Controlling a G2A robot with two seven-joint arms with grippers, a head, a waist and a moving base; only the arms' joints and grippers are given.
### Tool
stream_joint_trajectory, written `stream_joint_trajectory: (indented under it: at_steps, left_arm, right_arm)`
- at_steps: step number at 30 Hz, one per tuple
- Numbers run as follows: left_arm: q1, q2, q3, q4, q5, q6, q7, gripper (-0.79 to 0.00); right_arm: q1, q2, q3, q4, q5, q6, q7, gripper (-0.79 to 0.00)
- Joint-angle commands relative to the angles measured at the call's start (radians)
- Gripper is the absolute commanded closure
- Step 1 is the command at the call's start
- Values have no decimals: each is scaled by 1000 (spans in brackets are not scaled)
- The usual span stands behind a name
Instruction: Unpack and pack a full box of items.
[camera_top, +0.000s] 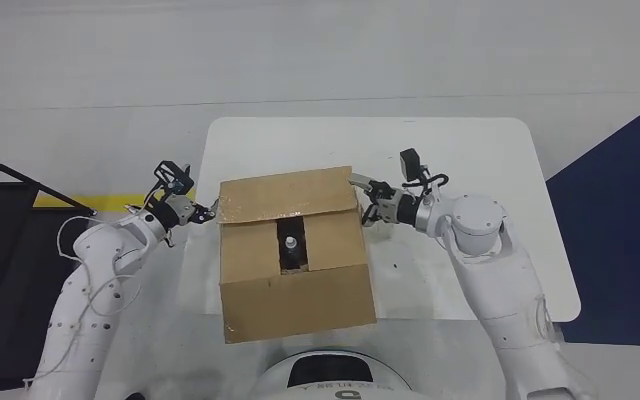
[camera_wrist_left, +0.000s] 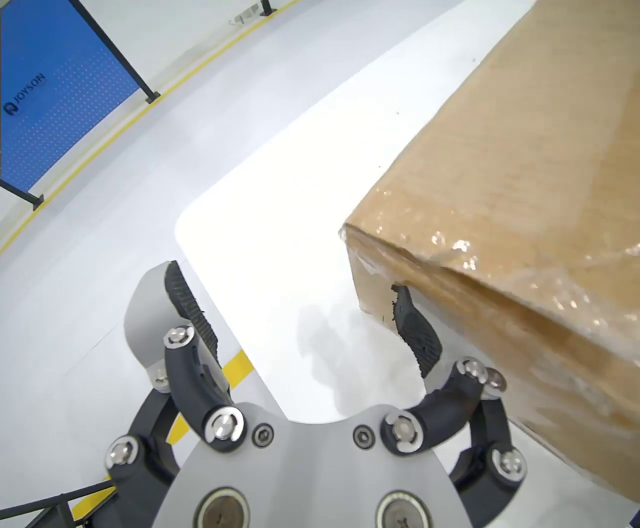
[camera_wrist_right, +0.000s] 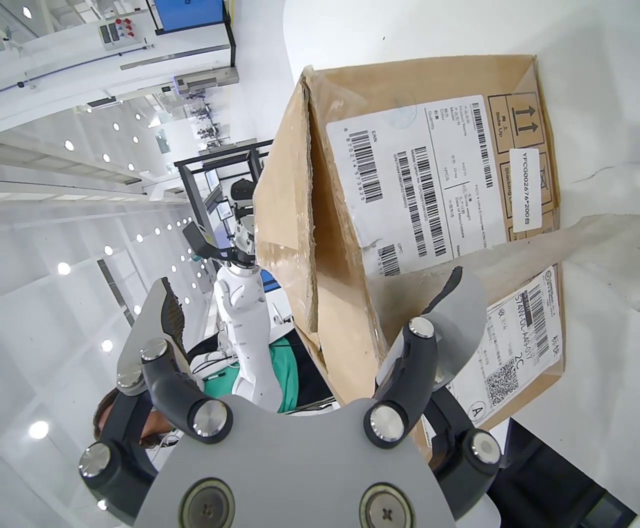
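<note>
Cardboard box (camera_top: 250, 240) mid-counter (camera_top: 450, 160), a gripper at each side.
We note the box at centre frame in the top view, its flaps nearly closed and a dark item (camera_top: 291, 247) showing through the gap. The left gripper (camera_top: 208, 213) is released, fingers spread, just beside the box's upper-left corner. The right gripper (camera_top: 365, 212) is also spread wide, at the upper-right corner by the labelled side (camera_wrist_right: 415, 175).

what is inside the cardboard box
Through the gap between its top flaps, the cardboard box shows a dark interior and one small pale cap, perhaps a bottle's. The flaps cover everything else inside.
</note>
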Motion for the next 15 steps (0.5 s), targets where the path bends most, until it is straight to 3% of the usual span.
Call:
stream_joint_trajectory:
  at_steps: [1,15]
  left_arm:
    - [-32,-4,19,12,-12,25,-20,-785]
    - [-225,-25,142,132,-5,67,-28,-785]
  right_arm:
    - [15,0,-3,20,15,-5,-4,-785]
    - [92,-7,-19,100,131,-41,-108,-785]
